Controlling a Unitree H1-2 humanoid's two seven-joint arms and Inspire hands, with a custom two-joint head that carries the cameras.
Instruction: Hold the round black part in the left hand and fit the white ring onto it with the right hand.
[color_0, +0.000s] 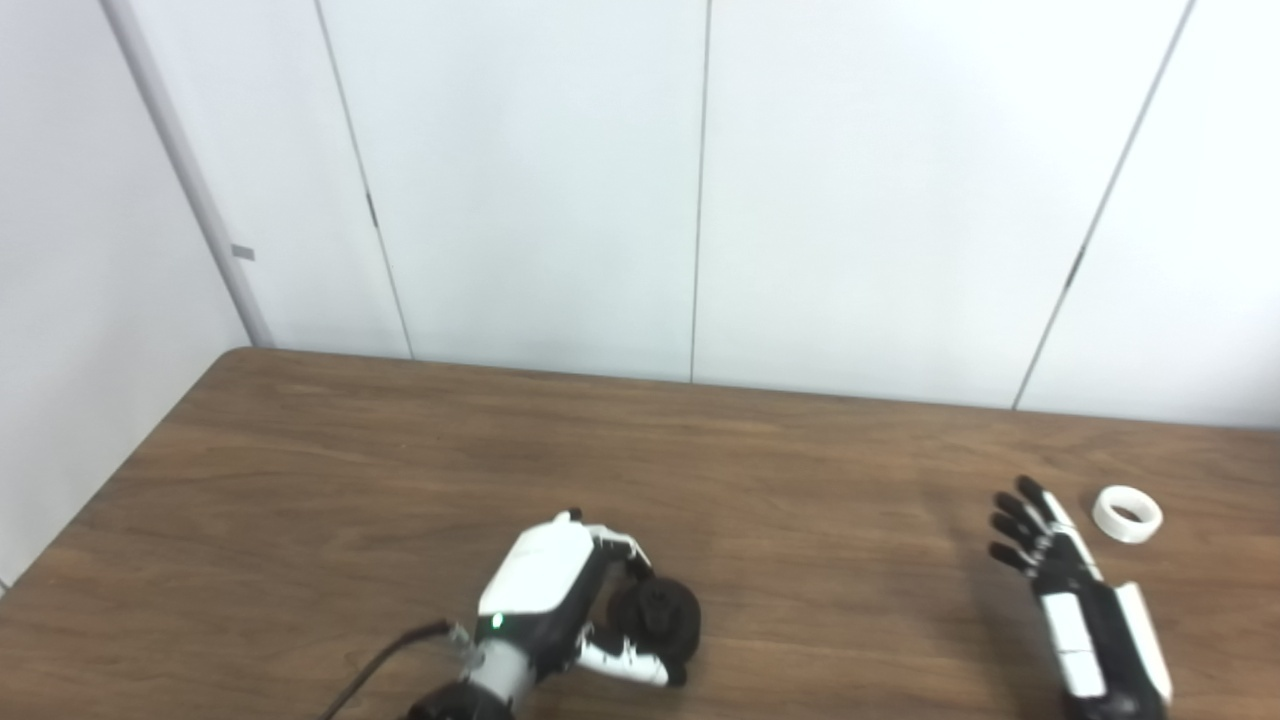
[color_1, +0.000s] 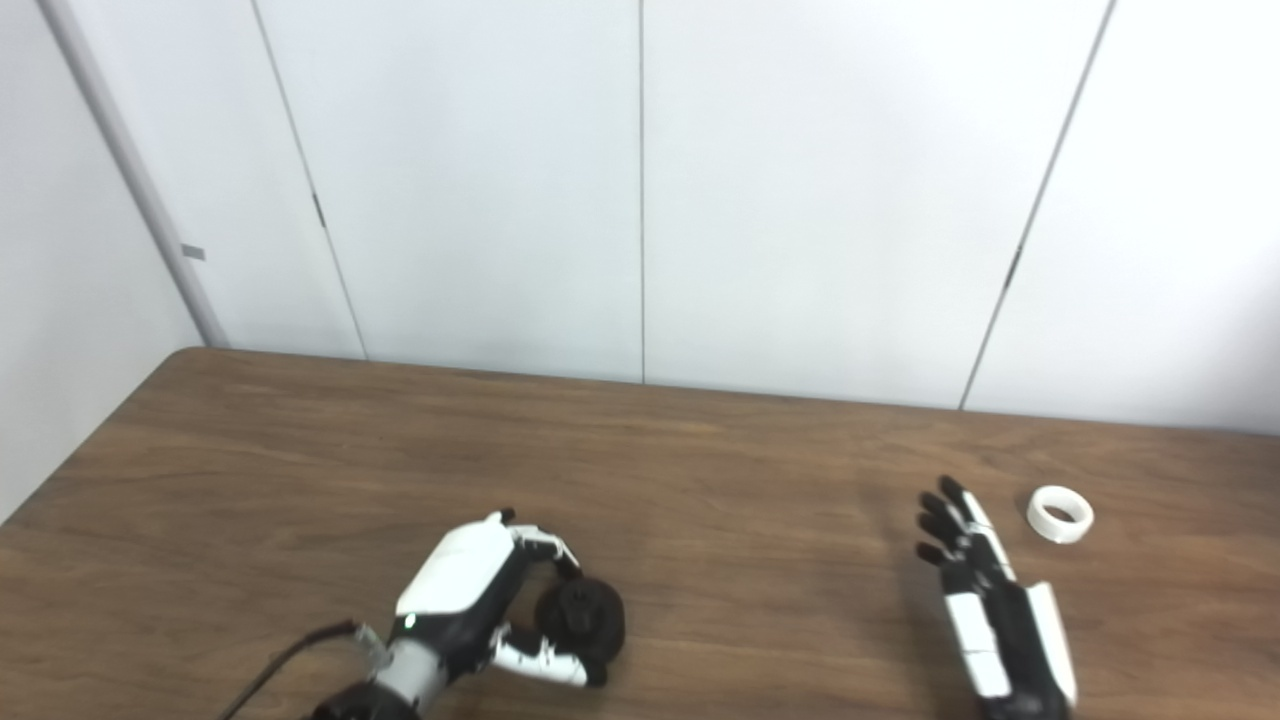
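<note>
On the brown wooden table (color_0: 300, 470), near its front edge, the left hand (color_0: 560, 600) curls its fingers and thumb around the round black part (color_0: 665, 615), a dark disc with a raised hub (detail blurred). The white ring (color_0: 1127, 513) lies flat toward the right side. Just beside it, not touching, the right hand (color_0: 1070, 590) is spread, fingers apart, holding nothing.
</note>
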